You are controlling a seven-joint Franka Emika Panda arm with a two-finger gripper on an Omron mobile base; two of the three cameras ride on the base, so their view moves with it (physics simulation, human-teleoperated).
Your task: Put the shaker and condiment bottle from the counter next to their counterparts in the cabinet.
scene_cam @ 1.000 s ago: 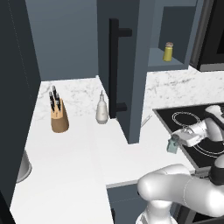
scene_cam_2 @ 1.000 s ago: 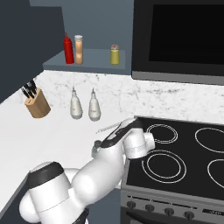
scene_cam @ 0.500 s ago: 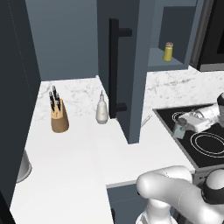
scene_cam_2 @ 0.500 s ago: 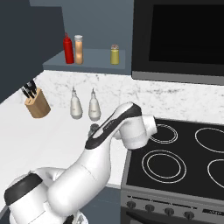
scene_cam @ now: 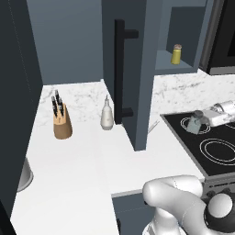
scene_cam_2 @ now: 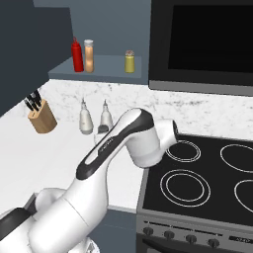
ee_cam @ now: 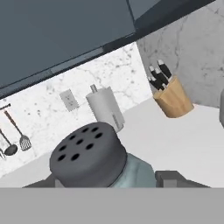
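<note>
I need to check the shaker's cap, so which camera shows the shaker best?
The hand view: the shaker sits close up, its dark perforated cap facing the camera. The left base view shows it small over the stove, in the gripper.

The counter (scene_cam: 73,170) was seen as a plain white top, wrapped around a corner and butted against the stove (scene_cam_2: 207,183). A knife block (scene_cam: 62,121) was stood on it near the back wall. Two white bottles (scene_cam_2: 86,118) with thin spouts were placed side by side, close to the backsplash. The cabinet shelf (scene_cam_2: 106,66) was mounted above the counter. On it, a red bottle (scene_cam_2: 77,54) and an orange bottle (scene_cam_2: 89,56) were set just beside each other, with a yellow jar (scene_cam_2: 129,61) apart to their right.
</note>
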